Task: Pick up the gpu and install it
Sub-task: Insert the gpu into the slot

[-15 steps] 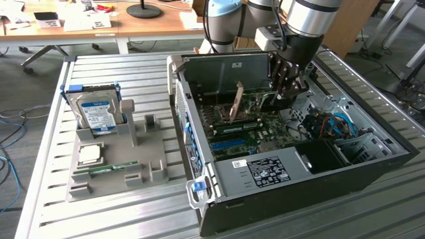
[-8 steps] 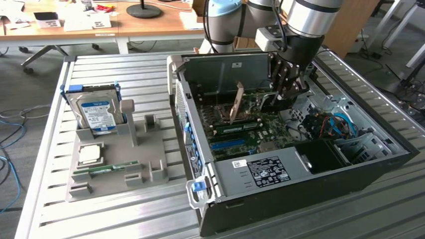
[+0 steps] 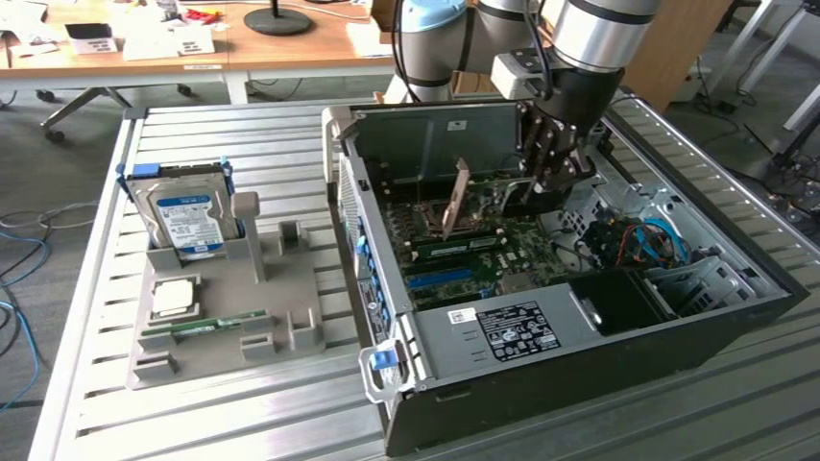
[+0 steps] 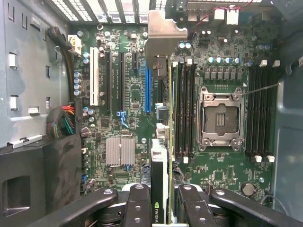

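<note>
Clenching the gpu (image 4: 160, 165), the hand (image 4: 163, 201): thin green board edge-on, black cooler, silver end bracket, over the motherboard (image 4: 128, 94).

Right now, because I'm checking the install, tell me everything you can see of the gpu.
The gpu is a thin green board with a black cooler, ending in a silver metal bracket. It stands on edge inside the computer case, over the motherboard beside a blue slot. The claw is shut on the end opposite the bracket. Whether it is seated cannot be told.

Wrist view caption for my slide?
Gripper holds the gpu edge-on over the motherboard.
</note>
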You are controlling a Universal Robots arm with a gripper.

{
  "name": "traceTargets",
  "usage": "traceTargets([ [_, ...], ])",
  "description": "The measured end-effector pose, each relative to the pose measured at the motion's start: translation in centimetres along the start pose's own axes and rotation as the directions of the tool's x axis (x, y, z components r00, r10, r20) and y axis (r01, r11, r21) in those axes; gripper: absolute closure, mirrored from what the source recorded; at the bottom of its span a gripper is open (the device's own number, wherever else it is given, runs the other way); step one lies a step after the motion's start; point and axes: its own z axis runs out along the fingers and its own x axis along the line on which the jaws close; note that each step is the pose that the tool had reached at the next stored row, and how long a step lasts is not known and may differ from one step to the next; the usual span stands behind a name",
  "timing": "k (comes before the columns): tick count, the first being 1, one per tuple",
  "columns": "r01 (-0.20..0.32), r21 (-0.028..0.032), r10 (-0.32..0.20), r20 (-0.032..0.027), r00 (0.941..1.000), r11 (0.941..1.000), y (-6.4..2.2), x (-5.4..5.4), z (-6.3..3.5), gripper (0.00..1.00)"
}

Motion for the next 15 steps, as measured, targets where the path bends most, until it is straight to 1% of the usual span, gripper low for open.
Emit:
traceTargets([
  [15,0.0,0.0,0.0,0.0,1.0,1.0,0.41,0.0,0.0,0.73],
])
